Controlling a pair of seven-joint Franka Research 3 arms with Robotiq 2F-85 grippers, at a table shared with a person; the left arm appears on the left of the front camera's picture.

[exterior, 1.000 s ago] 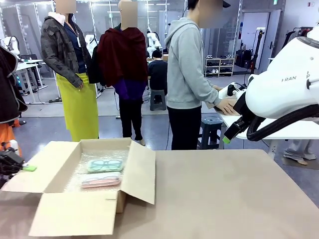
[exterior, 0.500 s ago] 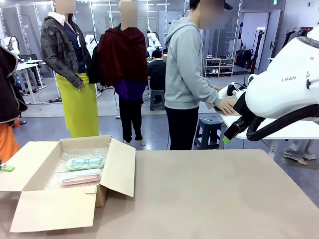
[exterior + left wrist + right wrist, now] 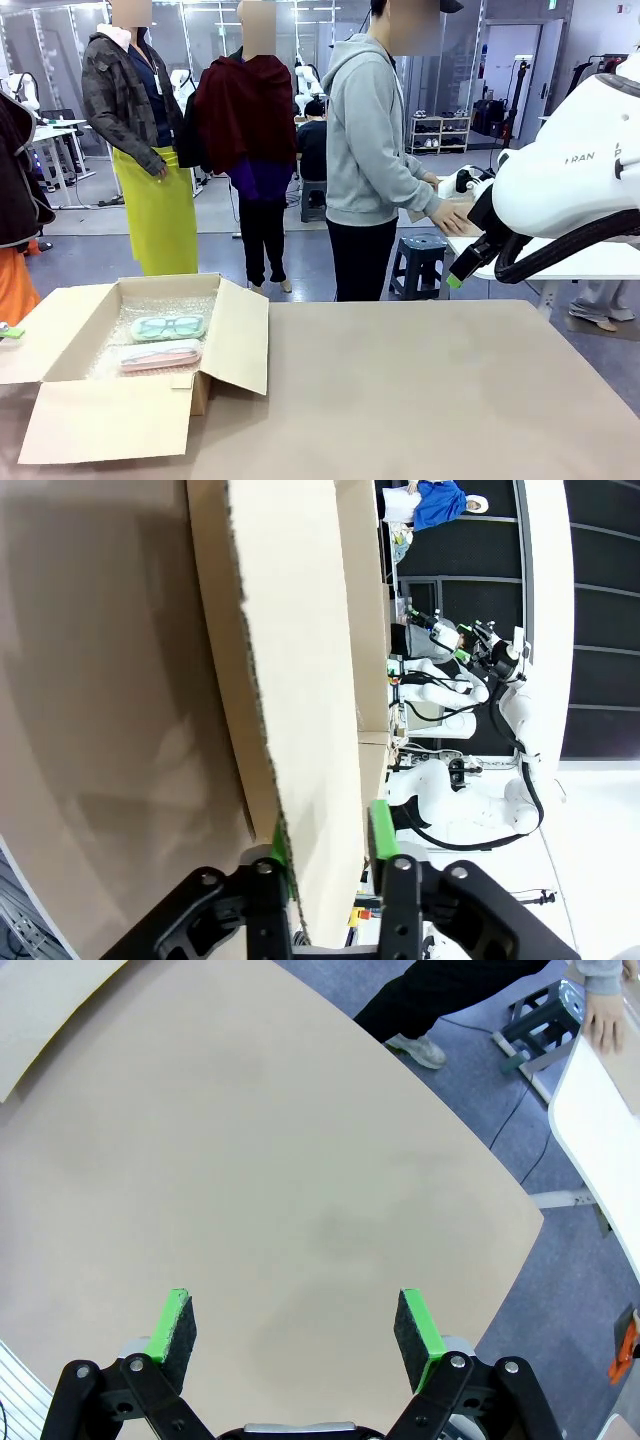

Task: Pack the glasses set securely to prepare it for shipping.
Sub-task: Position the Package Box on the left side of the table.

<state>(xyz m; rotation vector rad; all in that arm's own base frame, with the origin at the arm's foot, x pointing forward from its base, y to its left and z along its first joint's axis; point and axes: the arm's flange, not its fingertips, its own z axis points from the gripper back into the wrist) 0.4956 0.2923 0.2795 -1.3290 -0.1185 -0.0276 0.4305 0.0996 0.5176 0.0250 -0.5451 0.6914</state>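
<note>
Nearest, at the table's left edge, the box flap [image 3: 300, 680] is being released by the left gripper [image 3: 328, 855]. Farther in, the glasses set [image 3: 165, 341] is cushioned on bubble wrap [image 3: 110, 345]. Beyond, the right gripper [image 3: 297, 1325] is held spread, empty.

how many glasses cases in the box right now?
2. Both lie on the bubble wrap inside the open cardboard box: the mint-green case farther from the robot, the pink-coral case just in front of it. Nothing suggests more hidden.
</note>
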